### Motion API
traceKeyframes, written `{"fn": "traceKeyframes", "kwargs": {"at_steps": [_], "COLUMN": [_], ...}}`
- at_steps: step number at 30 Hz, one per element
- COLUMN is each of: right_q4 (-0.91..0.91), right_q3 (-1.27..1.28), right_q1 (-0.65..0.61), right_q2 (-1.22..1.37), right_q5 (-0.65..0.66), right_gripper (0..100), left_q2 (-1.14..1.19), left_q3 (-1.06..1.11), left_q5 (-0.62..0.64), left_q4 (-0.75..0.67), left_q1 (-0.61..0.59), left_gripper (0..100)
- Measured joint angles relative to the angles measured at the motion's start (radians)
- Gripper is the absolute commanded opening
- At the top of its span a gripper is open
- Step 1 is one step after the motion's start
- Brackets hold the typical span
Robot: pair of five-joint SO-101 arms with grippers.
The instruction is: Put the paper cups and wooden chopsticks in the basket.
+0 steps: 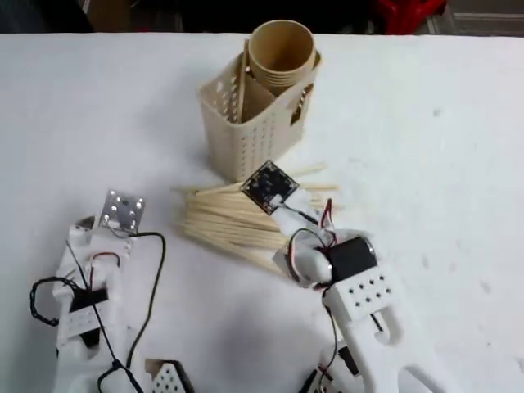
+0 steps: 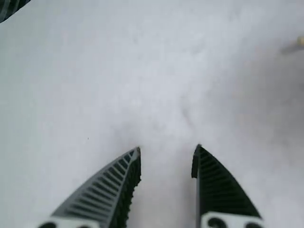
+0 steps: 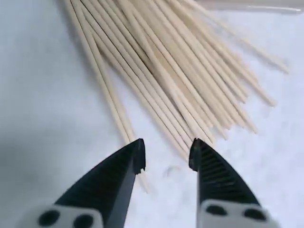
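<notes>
A cream perforated basket [image 1: 246,139] stands at the back of the table with stacked paper cups [image 1: 282,54] in it and a few chopsticks upright beside them. A loose pile of wooden chopsticks [image 1: 233,219] lies flat in front of the basket. My right gripper [image 3: 166,154] is open just above the near ends of the chopsticks [image 3: 171,80], with nothing between its fingers. The right arm [image 1: 352,278] leans over the pile. My left gripper [image 2: 166,152] is open over bare white table; its arm [image 1: 90,270] sits at the front left.
The white table [image 1: 442,164] stretches wide to the right and left of the basket. Black cables [image 1: 143,286] trail beside the left arm. Dark and red objects [image 1: 409,12] line the far edge behind the table.
</notes>
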Motion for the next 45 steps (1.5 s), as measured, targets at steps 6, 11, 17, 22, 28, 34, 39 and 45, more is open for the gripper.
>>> {"fn": "traceKeyframes", "kwargs": {"at_steps": [6,11,17,22,28,34,39,45], "right_q4": [0.000,0.000,0.000,-0.011,-0.035,-0.046,-0.147,-0.256], "right_q3": [0.000,0.005,0.005,0.005,-0.041,-0.199,-0.230,-0.230], "right_q1": [0.000,0.000,0.000,0.000,0.002,-0.066,-0.192,-0.222], "right_q2": [-0.002,-0.002,-0.002,0.000,0.115,0.416,0.571,0.671], "right_q5": [-0.069,-0.074,-0.074,-0.028,0.003,0.100,0.115,0.115], "right_gripper": [21.8,21.7,21.5,12.5,8.8,8.7,9.1,9.2], "left_q2": [0.000,0.000,0.000,0.000,0.000,0.000,0.000,0.000], "left_q3": [0.000,0.000,0.000,0.000,0.000,0.000,0.000,0.000], "left_q5": [0.000,0.000,0.000,0.000,0.000,0.000,0.000,0.000], "left_q4": [0.000,0.000,0.000,0.000,0.000,0.000,0.000,0.000], "left_q1": [0.000,0.000,0.000,0.000,0.000,0.000,0.000,0.000], "left_gripper": [19,19,19,19,19,19,19,19]}}
